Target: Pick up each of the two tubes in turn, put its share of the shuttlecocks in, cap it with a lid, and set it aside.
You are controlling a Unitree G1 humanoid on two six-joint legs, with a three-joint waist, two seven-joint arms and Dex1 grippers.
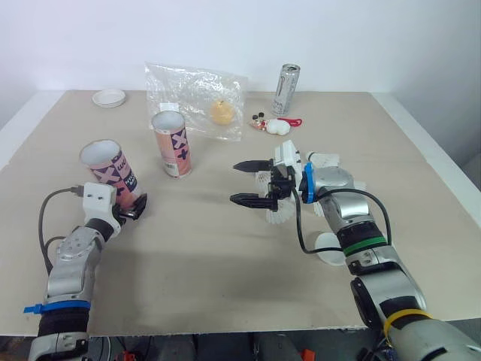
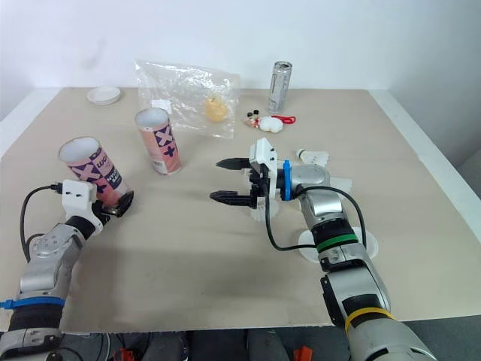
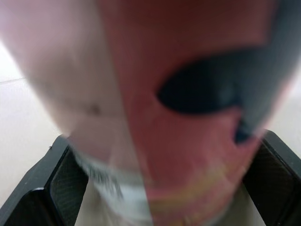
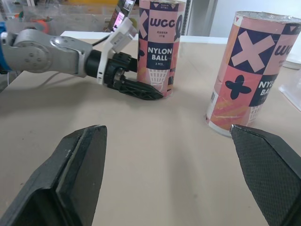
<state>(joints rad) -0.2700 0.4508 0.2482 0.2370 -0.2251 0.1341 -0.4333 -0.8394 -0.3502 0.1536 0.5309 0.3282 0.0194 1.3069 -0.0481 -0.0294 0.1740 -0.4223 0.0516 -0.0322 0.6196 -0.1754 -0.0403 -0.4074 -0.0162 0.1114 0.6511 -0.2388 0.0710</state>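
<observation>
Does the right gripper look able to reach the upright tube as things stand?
Probably yes: the right gripper is open, roughly facing the upright tube, with bare table between; the left gripper holds the tilted tube well aside.

Two pink tubes are showing, a nearer tube (image 1: pixel 110 171) and a farther tube (image 1: pixel 173 144). Three white lids are lying out, a far lid (image 1: pixel 110 98) and two near lids (image 1: pixel 328 249). Two shuttlecocks are showing plainly, a far shuttlecock (image 1: pixel 324 159) and a near shuttlecock (image 1: pixel 279 213), and half-hidden white bits close by may be adding to that number. One silver can (image 1: pixel 286 88) is standing. One clear plastic bag (image 1: pixel 197 96) is lying flat, holding one yellow round item (image 1: pixel 221 112). One small charm (image 1: pixel 275 126) is sitting alone of its kind. Two black-fingered grippers are showing, the left gripper (image 1: pixel 131 205) and the right gripper (image 1: pixel 234 182).
</observation>
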